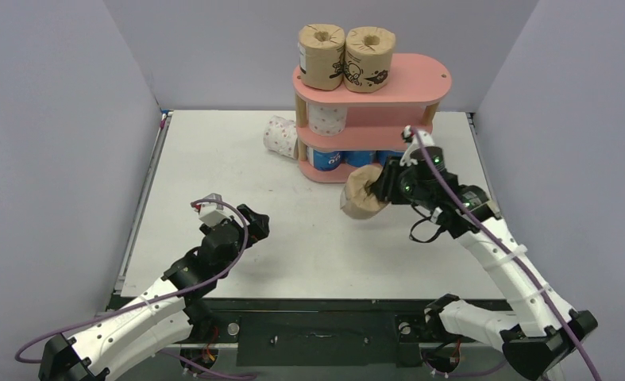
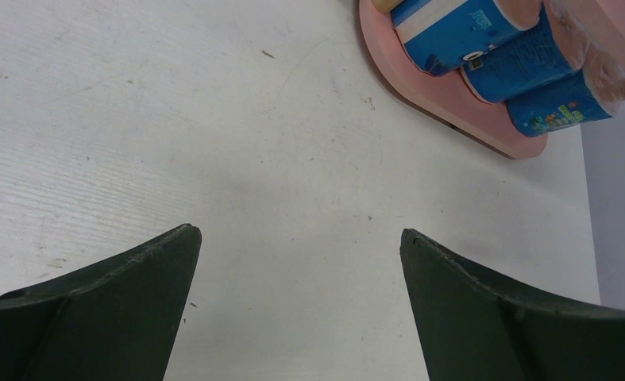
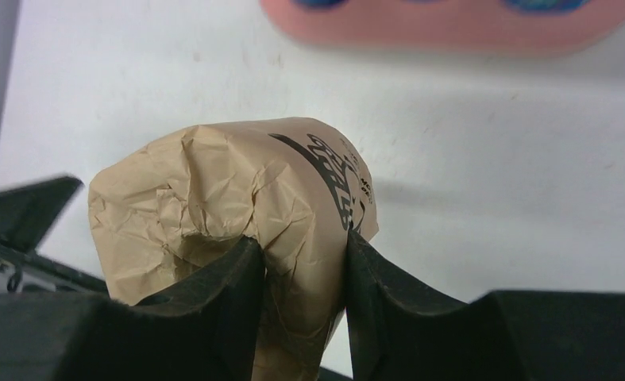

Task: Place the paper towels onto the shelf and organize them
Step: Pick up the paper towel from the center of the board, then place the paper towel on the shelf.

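Observation:
The pink shelf [image 1: 420, 79] stands at the back of the table. Two brown paper towels [image 1: 322, 54] [image 1: 370, 55] stand on its top board, a white pink-dotted one [image 1: 326, 119] sits on the middle board, and blue ones [image 1: 329, 158] [image 2: 509, 63] fill the bottom board. Another white dotted roll [image 1: 279, 135] lies on the table left of the shelf. My right gripper [image 1: 382, 187] is shut on a third brown roll [image 1: 362, 195] [image 3: 237, 186], pinching one side of it in front of the shelf. My left gripper [image 1: 255, 224] [image 2: 299, 234] hangs open over bare table, nothing between its fingers.
The white table [image 1: 237, 175] is boxed in by grey walls on the left, back and right. Its black near edge [image 1: 317, 302] carries the two arm bases. The right arm's purple cable [image 1: 452, 190] loops close to the shelf's right end.

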Available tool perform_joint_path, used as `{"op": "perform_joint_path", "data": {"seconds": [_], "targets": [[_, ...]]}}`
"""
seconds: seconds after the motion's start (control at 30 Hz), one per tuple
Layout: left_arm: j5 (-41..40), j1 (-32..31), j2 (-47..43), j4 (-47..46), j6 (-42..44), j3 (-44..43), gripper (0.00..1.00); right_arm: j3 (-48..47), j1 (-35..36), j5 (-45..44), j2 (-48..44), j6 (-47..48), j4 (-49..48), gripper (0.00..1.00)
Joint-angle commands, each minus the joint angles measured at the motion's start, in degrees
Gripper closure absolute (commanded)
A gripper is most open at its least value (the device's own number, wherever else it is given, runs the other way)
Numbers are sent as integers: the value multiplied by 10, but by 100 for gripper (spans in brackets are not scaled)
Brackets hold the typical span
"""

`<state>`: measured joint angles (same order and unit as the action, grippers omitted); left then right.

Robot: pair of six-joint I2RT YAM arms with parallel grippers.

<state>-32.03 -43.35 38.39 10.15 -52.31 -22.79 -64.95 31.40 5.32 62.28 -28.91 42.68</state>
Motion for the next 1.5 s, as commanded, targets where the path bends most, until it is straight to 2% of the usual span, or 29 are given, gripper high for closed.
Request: {"op": "perform_joint_path", "data": {"seconds": [0.0,0.1,0.27,0.33,0.5,0.67,1.03,1.47], "targets": [[6,5,-6,-11,5,-11,3,-140,-37,-84,-39,23,61,69],[15,6,-5,-15,5,-15,3,-234,-49,-154,-31,18,77,69],[33,6,-3,-13,5,-22,3,-326,-87,-206,-7,-3,72,69],[42,6,-4,-8,5,-26,3,-368,-126,-204,13,-18,61,69],[59,7,-25,-22,11,-22,3,-391,-212,-140,27,-98,-29,67],[57,7,-33,-14,9,-28,3,-462,-273,-85,94,-135,-42,67],[68,9,-17,-29,-9,-13,3,-566,-290,-39,203,-157,-42,68],[72,10,-12,-39,-23,5,3,-546,-290,-44,235,-172,-80,68]]}}
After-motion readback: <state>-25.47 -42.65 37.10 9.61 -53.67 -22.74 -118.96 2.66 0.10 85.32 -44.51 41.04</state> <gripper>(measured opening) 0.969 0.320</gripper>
